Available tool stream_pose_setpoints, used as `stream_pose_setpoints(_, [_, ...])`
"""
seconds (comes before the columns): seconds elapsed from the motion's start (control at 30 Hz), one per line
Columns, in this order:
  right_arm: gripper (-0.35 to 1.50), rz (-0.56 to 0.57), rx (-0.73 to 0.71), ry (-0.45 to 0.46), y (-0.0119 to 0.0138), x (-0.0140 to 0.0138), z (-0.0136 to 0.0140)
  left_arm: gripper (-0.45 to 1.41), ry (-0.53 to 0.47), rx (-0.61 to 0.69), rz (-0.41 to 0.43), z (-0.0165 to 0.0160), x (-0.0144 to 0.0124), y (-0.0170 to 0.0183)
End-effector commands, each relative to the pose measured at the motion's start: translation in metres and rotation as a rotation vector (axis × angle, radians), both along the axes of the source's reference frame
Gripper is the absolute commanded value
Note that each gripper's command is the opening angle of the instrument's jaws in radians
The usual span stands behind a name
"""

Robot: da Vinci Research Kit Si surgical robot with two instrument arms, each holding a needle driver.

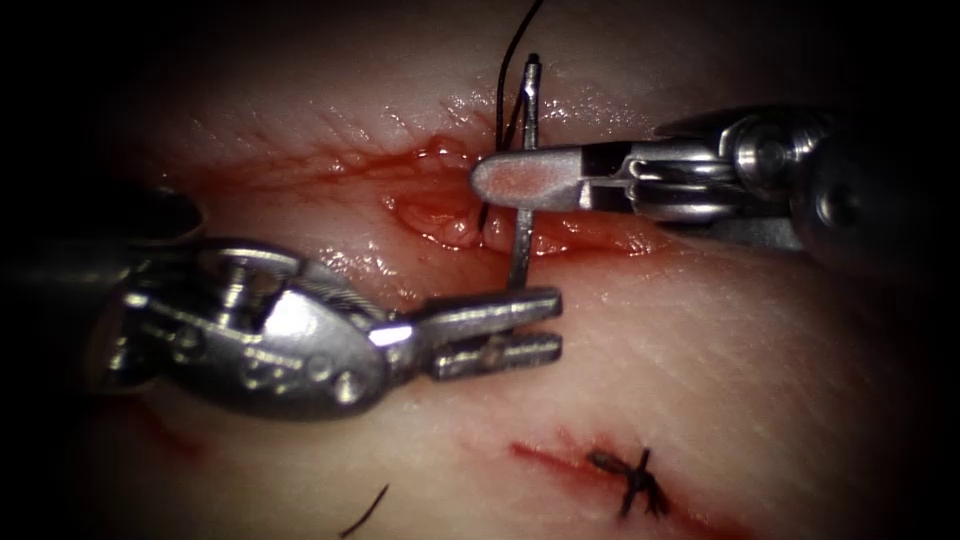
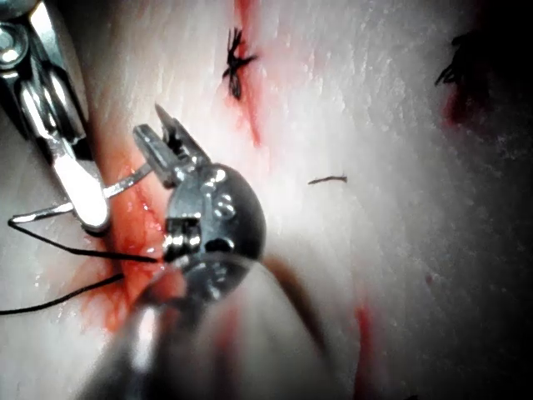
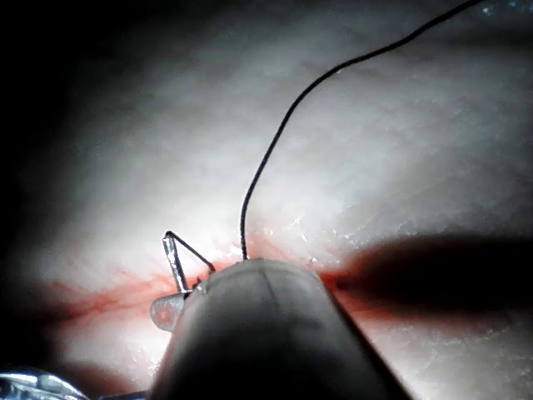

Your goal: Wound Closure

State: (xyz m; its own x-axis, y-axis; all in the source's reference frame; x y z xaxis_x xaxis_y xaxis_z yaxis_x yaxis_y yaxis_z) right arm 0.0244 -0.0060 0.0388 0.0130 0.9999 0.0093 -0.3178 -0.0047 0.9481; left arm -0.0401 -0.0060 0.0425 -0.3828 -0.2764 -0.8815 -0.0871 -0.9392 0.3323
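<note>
The tissue (image 1: pixel 760 350) has a red cut (image 1: pixel 440 210) running across the endoscope view. My right tool (image 1: pixel 525 180) comes in over the cut, jaws shut on the curved needle (image 1: pixel 528 110) near mid-curve. The needle stands across the cut, its thread end on the far side. Its other end reaches the upper jaw of my left tool (image 1: pixel 505 328), which lies on the near side, jaws nearly closed, with that end between them. That end is out of the tissue. Black thread (image 1: pixel 510 60) rises from the needle. The left wrist view has the needle (image 2: pixel 125 179) between both tools; the right wrist view has the thread (image 3: pixel 266 150).
A second cut with a knotted black stitch (image 1: pixel 635 482) lies near the lower right. A short cut end of thread (image 1: pixel 365 510) lies on the tissue below my left tool. Red fluid wets the open cut's edges.
</note>
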Motion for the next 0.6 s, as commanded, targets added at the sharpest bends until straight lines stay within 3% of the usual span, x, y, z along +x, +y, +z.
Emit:
stream_pose_setpoints(0.03, [-0.35, 0.003, 0.001, -0.001, 0.0006, 0.0007, 0.0004, 0.04, -0.001, 0.002, 0.005, 0.0005, -0.0006, 0.0001])
stream_pose_setpoints(0.07, [-0.35, 0.009, 0.0, -0.008, 0.0007, 0.0003, 0.0006, 0.83, -0.011, 0.034, -0.006, 0.0005, -0.0006, 0.0001])
stream_pose_setpoints(0.1, [-0.35, 0.009, 0.0, -0.008, 0.0007, 0.0003, 0.0006, 0.83, -0.011, 0.034, -0.006, 0.0005, -0.0006, 0.0001])
stream_pose_setpoints(0.13, [-0.35, 0.032, -0.004, -0.027, 0.0012, -0.0004, 0.0008, 1.23, -0.035, 0.137, -0.04, 0.0005, -0.0004, 0.0])
stream_pose_setpoints(0.17, [-0.35, 0.046, -0.006, -0.029, 0.0014, -0.0006, 0.0009, 1.3, -0.046, 0.181, -0.055, 0.0005, -0.0003, 0.0])
stream_pose_setpoints(0.27, [-0.35, 0.079, -0.005, -0.023, 0.0018, -0.0011, 0.0012, 1.35, -0.063, 0.247, -0.072, 0.0005, 0.0002, 0.0])
stream_pose_setpoints(0.43, [-0.35, 0.109, -0.178, -0.05, 0.0026, -0.0018, 0.0018, 1.26, -0.06, 0.432, -0.048, 0.0009, 0.0029, 0.0001])
stream_pose_setpoints(0.5, [-0.35, 0.118, -0.22, -0.055, 0.0027, -0.0019, 0.0018, 1.2, -0.061, 0.486, -0.028, 0.0013, 0.0039, 0.0002])
stream_pose_setpoints(0.57, [-0.35, 0.111, -0.279, -0.056, 0.0026, -0.0018, 0.0018, 0.94, -0.078, 0.607, 0.021, 0.0021, 0.0057, 0.0007])
stream_pose_setpoints(0.6, [-0.35, 0.111, -0.279, -0.056, 0.0026, -0.0018, 0.0018, 0.94, -0.078, 0.607, 0.021, 0.0021, 0.0057, 0.0007])
